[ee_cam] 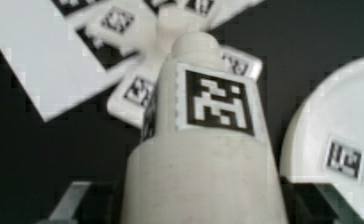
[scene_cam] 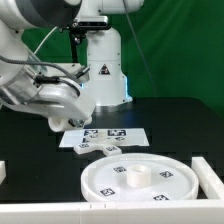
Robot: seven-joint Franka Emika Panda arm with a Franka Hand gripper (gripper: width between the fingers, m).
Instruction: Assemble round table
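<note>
In the wrist view the short thick cylinder [ee_cam: 204,130] fills the middle, white with a square tag on its side. My gripper [ee_cam: 191,205] is shut on its near end, with a dark finger on each flank. Past its far tip lies the small cross-shaped piece [ee_cam: 140,92], also tagged. The large round rimmed disc [ee_cam: 339,135] curves in beside the cylinder. In the exterior view the gripper [scene_cam: 73,120] hangs low over the marker board's end at that view's left. The disc [scene_cam: 137,178] lies flat in front, the cross-shaped piece [scene_cam: 101,150] between them. The hand hides all but the cylinder's end there.
The marker board [scene_cam: 108,135] lies flat on the black table behind the disc and shows again as the marker board [ee_cam: 51,60] in the wrist view. A white robot base [scene_cam: 105,65] stands at the back. White blocks [scene_cam: 212,172] edge the table, and a white rail [scene_cam: 110,207] runs along the front.
</note>
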